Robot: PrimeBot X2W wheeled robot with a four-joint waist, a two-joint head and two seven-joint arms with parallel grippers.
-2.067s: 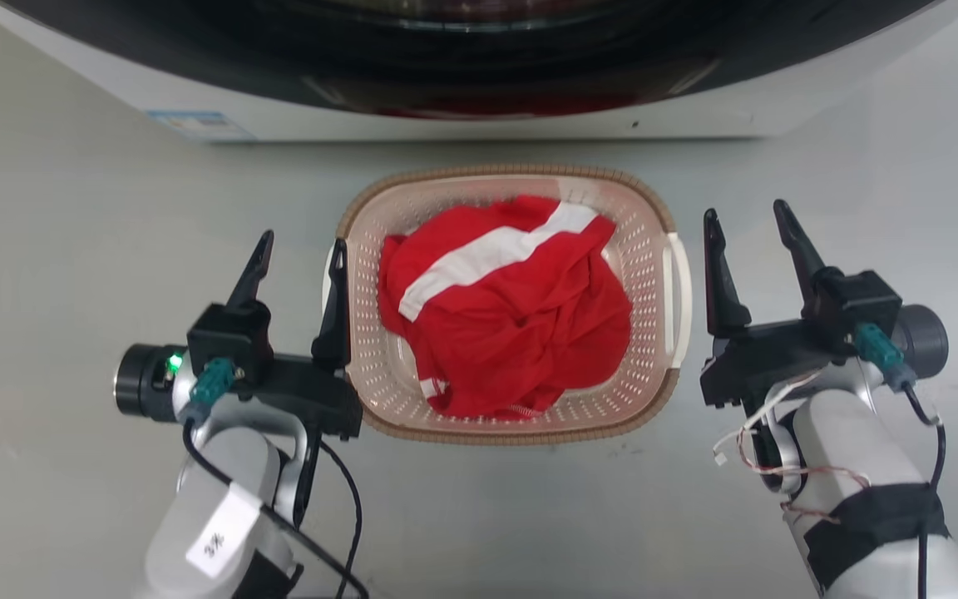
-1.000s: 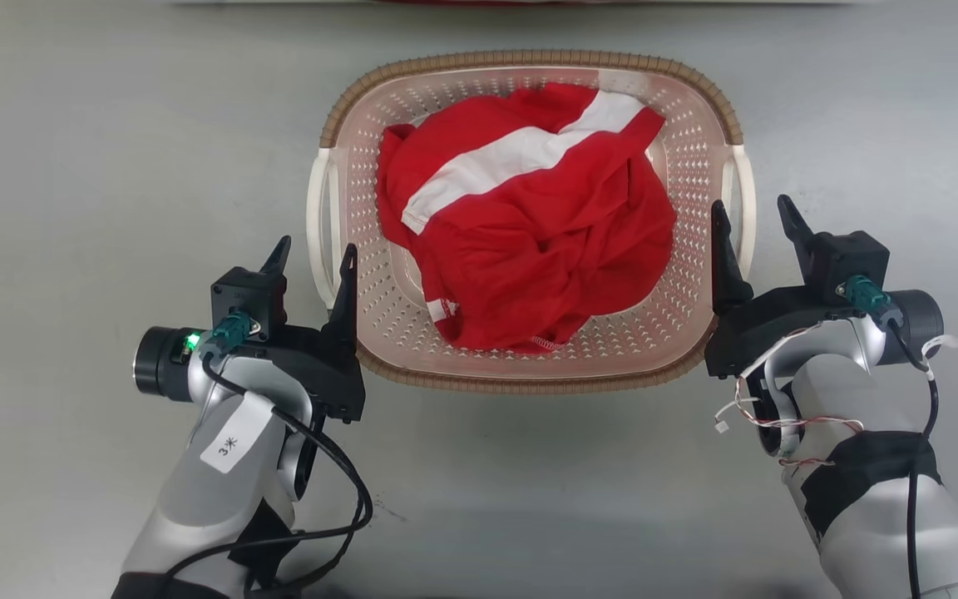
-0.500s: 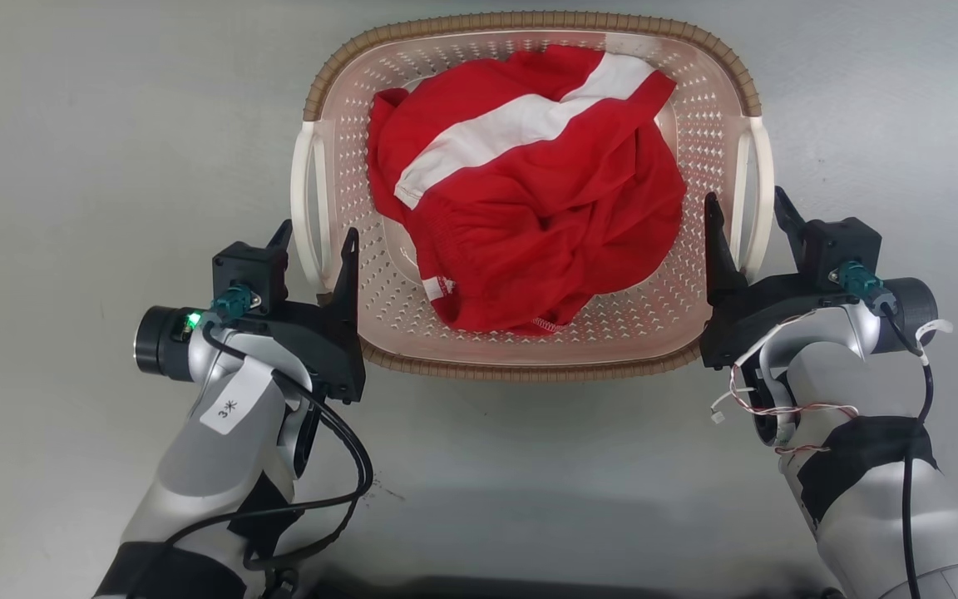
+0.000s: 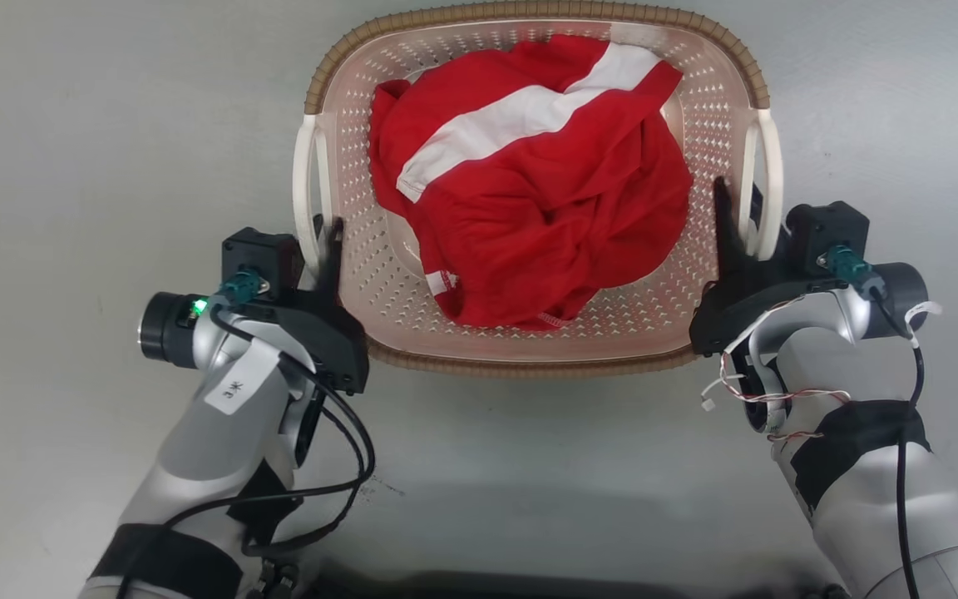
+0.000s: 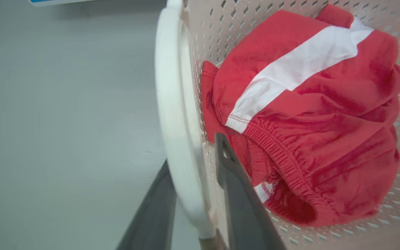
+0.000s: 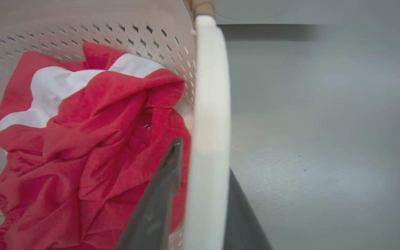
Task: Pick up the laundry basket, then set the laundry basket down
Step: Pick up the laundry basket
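Moved: left gripper [image 4: 318, 235] and right gripper [image 4: 743, 208], spread wide half a second ago, have narrowed and reached farther along the sides.
Laundry basket [image 4: 529, 363]: pale pink perforated plastic with a brown woven-look rim. It sits on the grey floor [image 4: 71, 125] between the two claws and holds a crumpled red garment with a white stripe [image 4: 545, 225].
Long axis: left to right, with a handle at each short end running near to far, in line with the fingers.
Left side: claw clenched on the left white handle [image 4: 304, 179], one finger inside the wall and one outside.
Right side: claw clenched on the right white handle [image 4: 770, 166], likewise.
Lift: both arms are equally near, so they probably need to rise together, or the basket tilts.
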